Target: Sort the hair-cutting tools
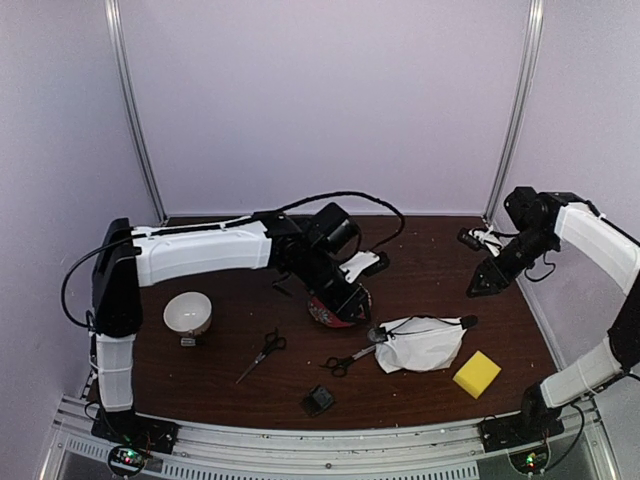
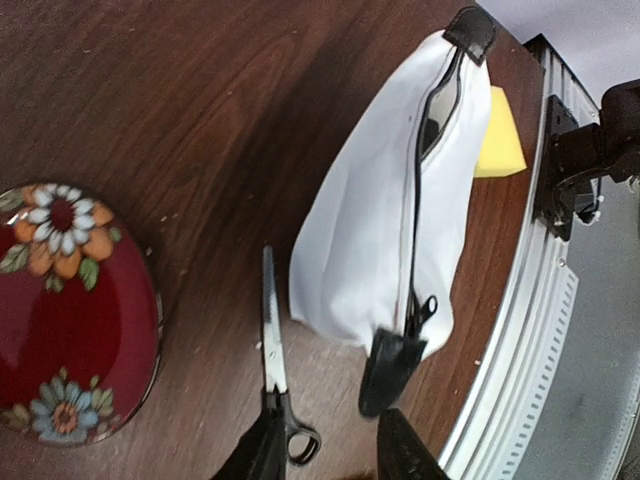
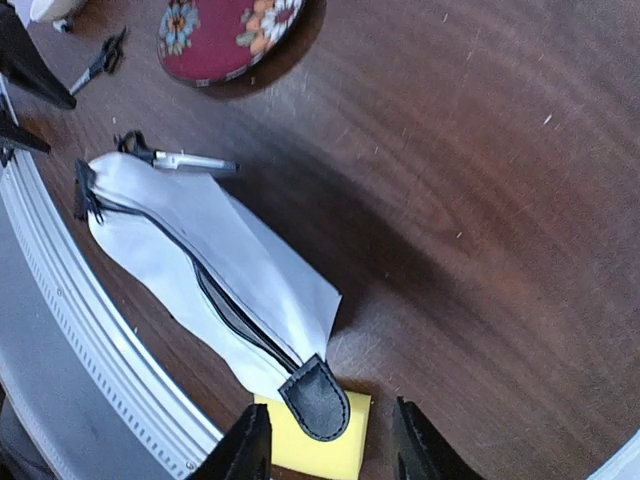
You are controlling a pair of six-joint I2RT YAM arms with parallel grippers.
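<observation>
One pair of black-handled scissors [image 1: 262, 354] lies left of centre. A second pair [image 1: 350, 360] [image 2: 270, 330] [image 3: 185, 160] lies against the left end of a white zip pouch [image 1: 422, 344] [image 2: 370, 230] [image 3: 200, 240]. A small black attachment block [image 1: 318, 400] sits near the front edge. A slim black-and-pale camera sits on the left arm's wrist. My left gripper [image 1: 352, 303] [image 2: 335, 455] hangs open and empty above the scissors' handle and the pouch's zip end. My right gripper [image 1: 482, 283] [image 3: 330, 450] is open and empty, high above the pouch's black tab.
A red flowered plate [image 1: 325, 316] [image 2: 60, 310] [image 3: 225, 35] lies under the left wrist. A white bowl [image 1: 187, 313] stands at the left. A yellow sponge [image 1: 477, 374] [image 2: 497, 140] [image 3: 320, 445] lies right of the pouch. The metal rail [image 1: 320, 440] runs along the near edge.
</observation>
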